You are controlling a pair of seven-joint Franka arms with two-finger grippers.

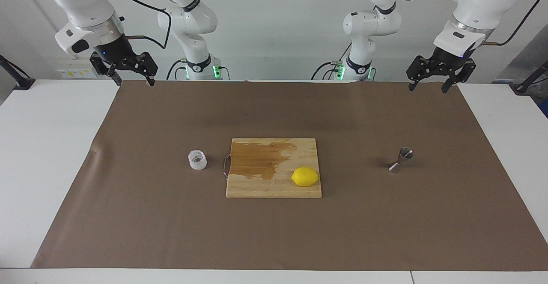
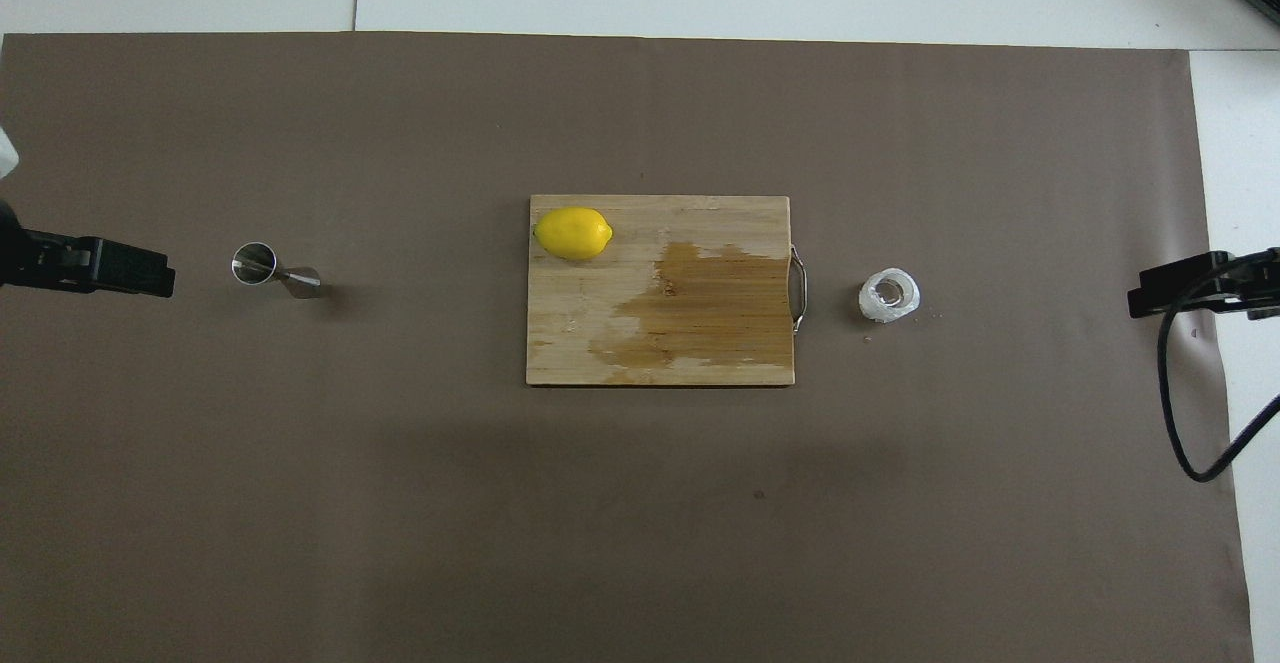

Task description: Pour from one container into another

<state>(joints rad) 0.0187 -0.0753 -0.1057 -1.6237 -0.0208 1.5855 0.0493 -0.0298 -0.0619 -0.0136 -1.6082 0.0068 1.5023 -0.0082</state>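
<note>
- Two containers are set well apart on the brown mat: the clear cup [image 1: 197, 160] stands upright toward the right arm's end of the table, and the metal jigger [image 1: 401, 160] stands toward the left arm's end, with the cutting board [image 1: 274, 185] between them.
- Nothing is held; the pour is judged not yet begun.
- Both end effectors are released, fingers spread: the right end effector [image 1: 130, 79] hangs near the mat's short edge at its own end, and the left end effector [image 1: 429, 88] likewise at its end.
- Tipping is the likely risk: the jigger's narrow waist and small foot could let it fall if nudged, and its small mouth could be missed by the stream.
- Slipping is another: the cup's thick rounded wall could slide from a shallow pinch.
- A lemon [image 1: 305, 176] lies on the board's corner toward the jigger; a dark wet stain is seen on the board, and a metal handle [image 1: 226, 166] faces the cup.
- The board sits in the direct path between the containers, so any carry is judged to need height above the lemon.
</note>
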